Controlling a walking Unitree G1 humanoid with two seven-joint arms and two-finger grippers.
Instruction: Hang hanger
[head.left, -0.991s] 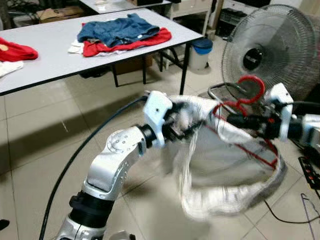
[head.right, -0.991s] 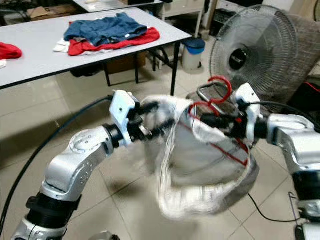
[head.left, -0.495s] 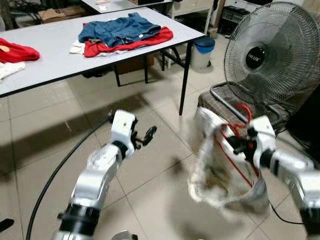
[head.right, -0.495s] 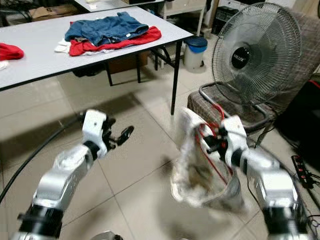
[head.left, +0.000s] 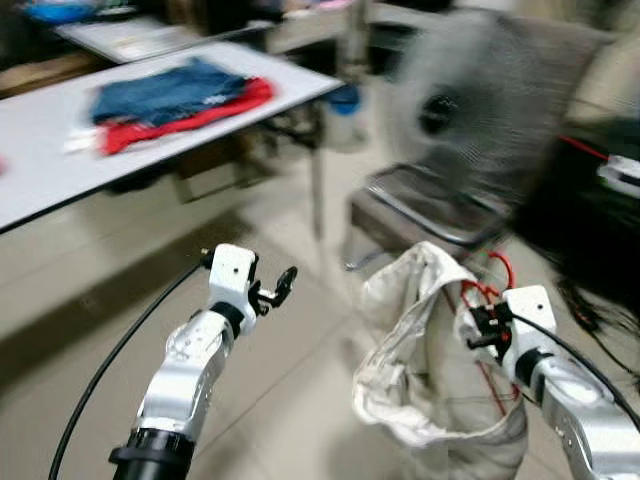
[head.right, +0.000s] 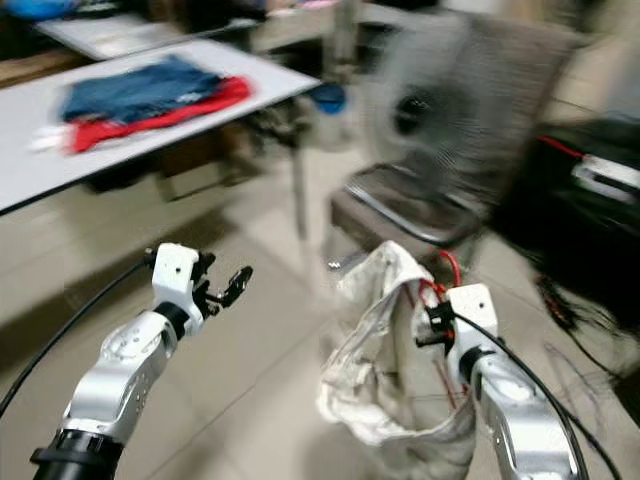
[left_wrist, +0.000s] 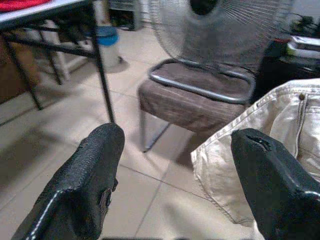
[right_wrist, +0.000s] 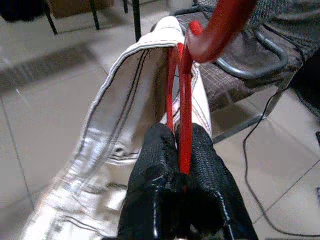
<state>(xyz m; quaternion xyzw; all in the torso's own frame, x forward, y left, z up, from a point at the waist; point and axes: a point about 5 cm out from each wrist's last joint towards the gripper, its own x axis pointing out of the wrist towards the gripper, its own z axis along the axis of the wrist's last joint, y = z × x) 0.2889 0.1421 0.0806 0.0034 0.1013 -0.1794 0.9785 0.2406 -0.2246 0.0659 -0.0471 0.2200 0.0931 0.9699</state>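
Right tool is clamped tight on the red plastic hanger, cream denim-looking pants draped on it, hanging over the tiled floor near the chair. Left tool is spread wide, holding nothing.

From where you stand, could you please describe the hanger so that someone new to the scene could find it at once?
Start at the big round pedestal fan and the padded metal-framed chair under it; just in front, the right gripper is shut on the red plastic hanger. A cream-white garment hangs on it, the only clothing held in the air; the blue and red clothes lie on the grey table.
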